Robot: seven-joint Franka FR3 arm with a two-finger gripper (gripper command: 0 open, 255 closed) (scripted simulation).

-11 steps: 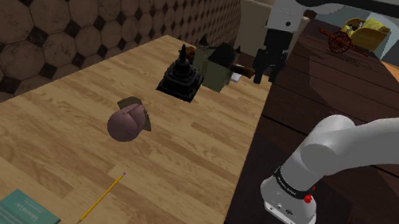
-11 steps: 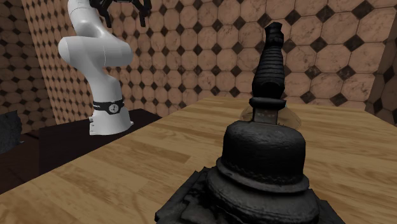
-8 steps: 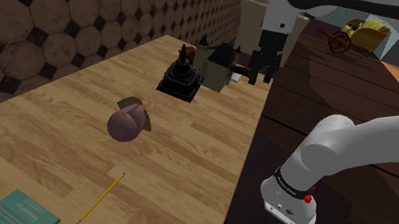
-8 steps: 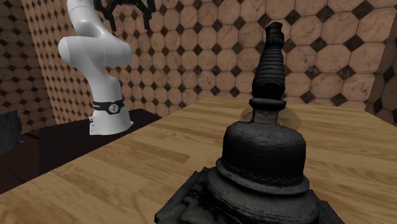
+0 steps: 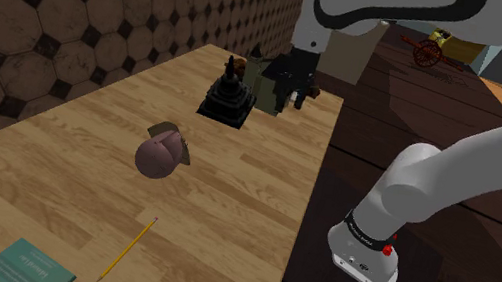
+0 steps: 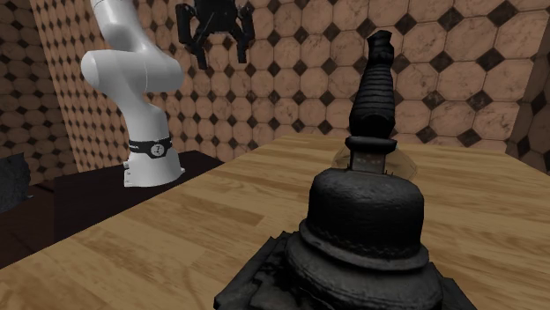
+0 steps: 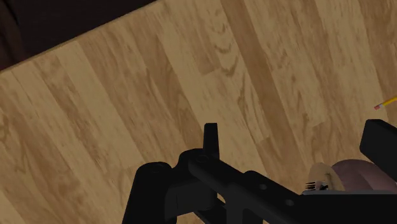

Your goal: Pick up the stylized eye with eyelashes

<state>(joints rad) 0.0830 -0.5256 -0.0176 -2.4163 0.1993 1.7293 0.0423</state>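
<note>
While my end effector (image 6: 220,58) hangs high with fingers spread wide and empty, the stylized eye (image 5: 160,156) rests on the worktop (image 5: 229,213) well below it, toward the shoulder view's lower left, in front of the black figurine (image 5: 228,96).

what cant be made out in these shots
Stylized eye: wrist view, largely behind the hand; second exterior view, mostly hidden by the black statue.
Teal book: shoulder view, cut off by the bottom edge, cover text too small.
Pencil: wrist view, cut off by the picture's edge.
Toy carriage: shoulder view, partly behind the arm.
</note>
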